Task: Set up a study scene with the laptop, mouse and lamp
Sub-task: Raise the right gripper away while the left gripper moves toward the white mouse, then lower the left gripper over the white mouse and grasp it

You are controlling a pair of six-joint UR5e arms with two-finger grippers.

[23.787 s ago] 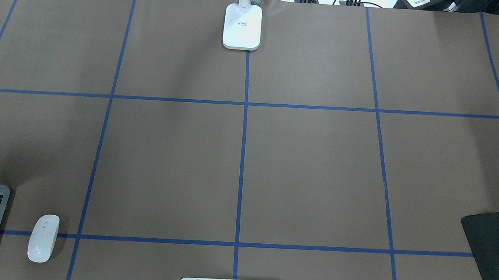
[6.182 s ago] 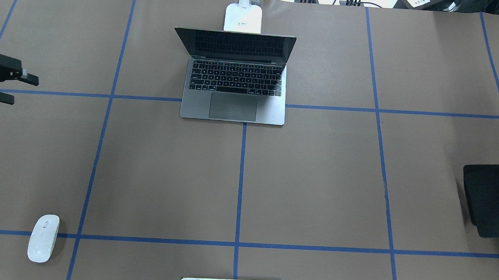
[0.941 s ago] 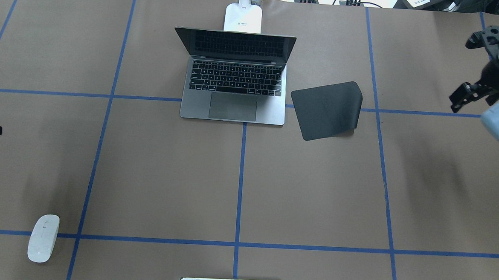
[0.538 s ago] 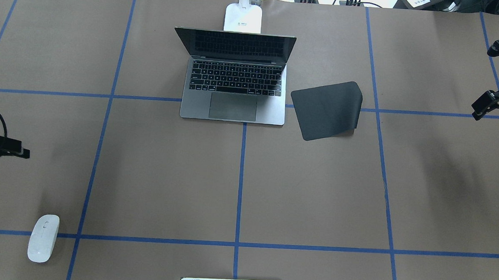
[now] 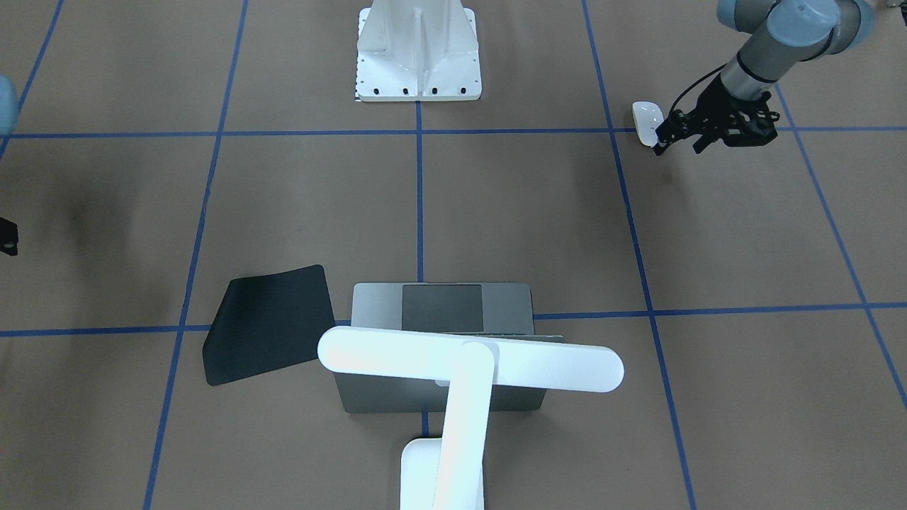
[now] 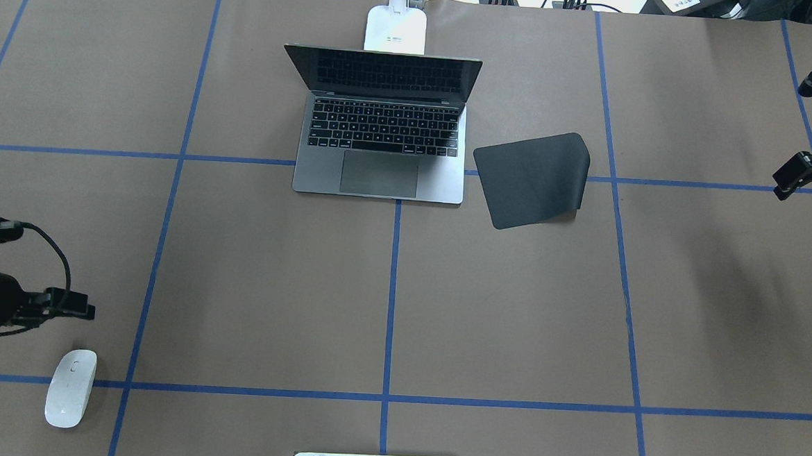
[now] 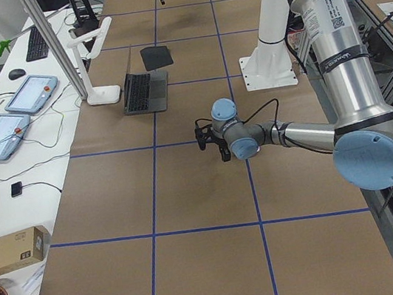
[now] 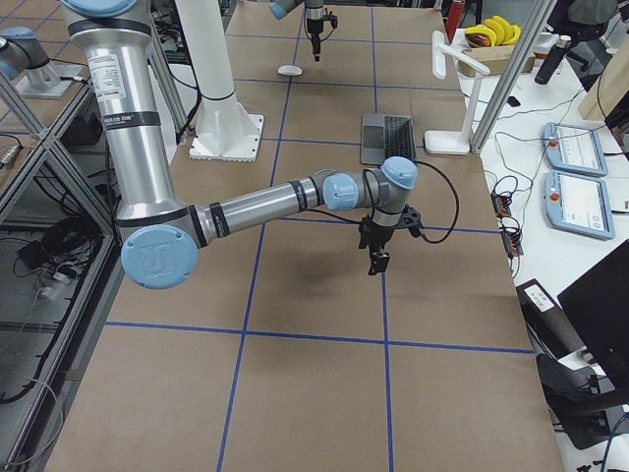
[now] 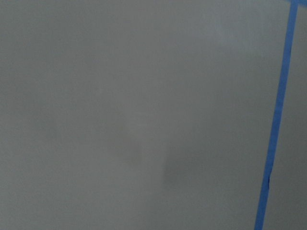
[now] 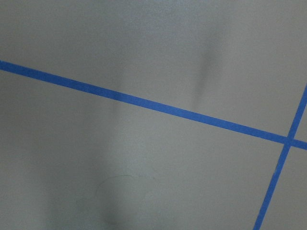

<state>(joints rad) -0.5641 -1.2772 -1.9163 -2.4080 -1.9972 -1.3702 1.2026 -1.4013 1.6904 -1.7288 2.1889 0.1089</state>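
- Sitting open on the counter [image 6: 271,283], the laptop [image 6: 380,143] faces the robot, with its screen dark and its keys and trackpad uncovered.
- We see the lamp [image 5: 471,365] directly behind the laptop. Its base stands just past the back of the screen, and its long bar head hangs across above the lid.
- We find a black mat [image 6: 530,179] just beside the laptop on the robot's right, with a thin gap between them. It lies skewed, and its far corner curls up.
- We spot the mouse [image 6: 71,388] well apart from the laptop, toward the robot and far to its left, lying flat across a line of blue tape [image 6: 392,290].
- The left claw [image 5: 678,145] hangs on that same side of the laptop, near the mouse. Its jaws stand apart and hold nothing, and from overhead a gap shows between claw and mouse.
- The right claw [image 8: 375,252] hangs well to the laptop's right, beyond the mat, over bare counter. Its jaws look spread and hold nothing.
- Both wrist cameras give us only brown counter and tape.
- A white pedestal [image 5: 418,53] stands on the robot's side of the laptop, in line with it.
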